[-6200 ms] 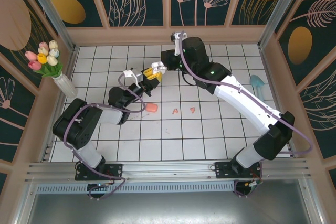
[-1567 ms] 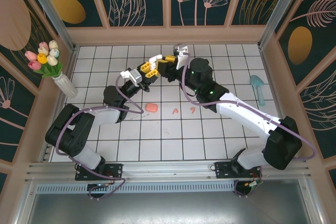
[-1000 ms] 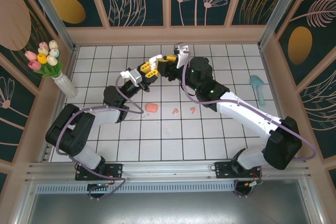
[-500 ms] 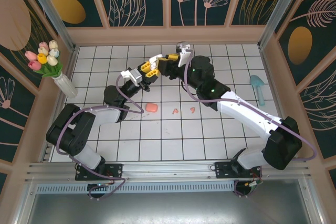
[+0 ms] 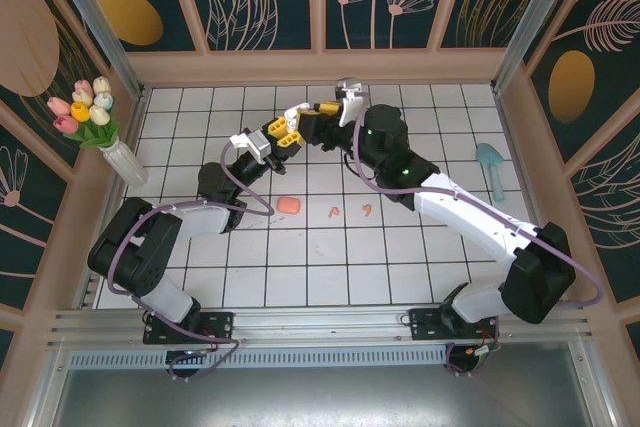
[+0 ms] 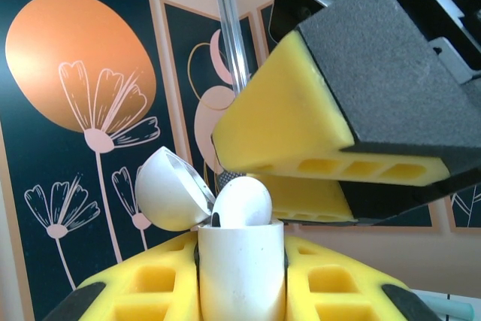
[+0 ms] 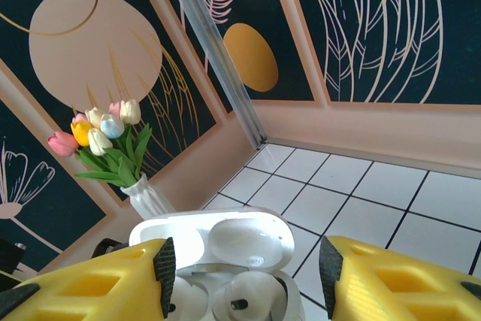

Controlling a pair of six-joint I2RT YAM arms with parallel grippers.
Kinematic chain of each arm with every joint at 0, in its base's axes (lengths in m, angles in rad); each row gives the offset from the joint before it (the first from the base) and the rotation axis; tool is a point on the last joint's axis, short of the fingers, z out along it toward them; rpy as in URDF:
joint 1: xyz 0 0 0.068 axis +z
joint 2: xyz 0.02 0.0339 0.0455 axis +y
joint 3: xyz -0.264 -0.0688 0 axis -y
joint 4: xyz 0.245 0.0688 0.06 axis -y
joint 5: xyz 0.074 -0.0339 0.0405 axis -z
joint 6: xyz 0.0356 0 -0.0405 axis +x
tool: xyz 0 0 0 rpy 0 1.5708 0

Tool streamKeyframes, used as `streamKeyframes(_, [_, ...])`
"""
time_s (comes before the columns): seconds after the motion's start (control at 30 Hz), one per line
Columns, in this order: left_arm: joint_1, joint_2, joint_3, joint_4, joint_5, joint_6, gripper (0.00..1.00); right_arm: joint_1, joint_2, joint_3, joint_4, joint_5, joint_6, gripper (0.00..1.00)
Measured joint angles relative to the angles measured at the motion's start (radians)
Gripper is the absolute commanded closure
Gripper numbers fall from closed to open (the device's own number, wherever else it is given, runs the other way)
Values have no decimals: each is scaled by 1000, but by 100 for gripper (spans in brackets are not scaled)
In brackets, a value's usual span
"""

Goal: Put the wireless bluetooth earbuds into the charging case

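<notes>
Right hand (image 7: pixel 244 272) now wider; white earbud (image 6: pixel 242 204) upright in case (image 6: pixel 240 270).

My top camera sits high above and behind the 2 arm bases, looking down across the whole tiled floor (image 5: pixel 330 267). The left wrist camera is very close to the charging case (image 6: pixel 240 272), tilted up toward the back wall panels (image 6: pixel 75 148). The right wrist camera looks over that same case (image 7: pixel 225 242) toward the left corner, where the tulips (image 7: pixel 105 129) stand. The top camera catches those tulips (image 5: pixel 85 107) too.
</notes>
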Motion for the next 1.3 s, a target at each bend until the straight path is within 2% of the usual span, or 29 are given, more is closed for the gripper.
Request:
streamKeyframes(0.47, [0, 3, 0, 0, 0, -4, 100, -16, 0, 10, 11, -16, 34, 43])
streamKeyframes(0.63, [0, 3, 0, 0, 2, -5, 100, -52, 0, 71, -31, -21, 75, 43])
streamKeyframes(0.73, [0, 7, 0, 0, 5, -8, 100, -94, 11, 176, -126, -23, 95, 45])
streamKeyframes(0.9, [0, 16, 0, 0, 22, -15, 100, -153, 132, 454, -312, -41, 104, 50])
streamKeyframes(1.1, [0, 27, 0, 0, 55, -29, 100, -161, 369, 765, -591, -68, 84, 54])
streamKeyframes(1.3, [0, 38, 2, 0, 65, -34, 100, -163, 527, 931, -791, -89, 63, 58])
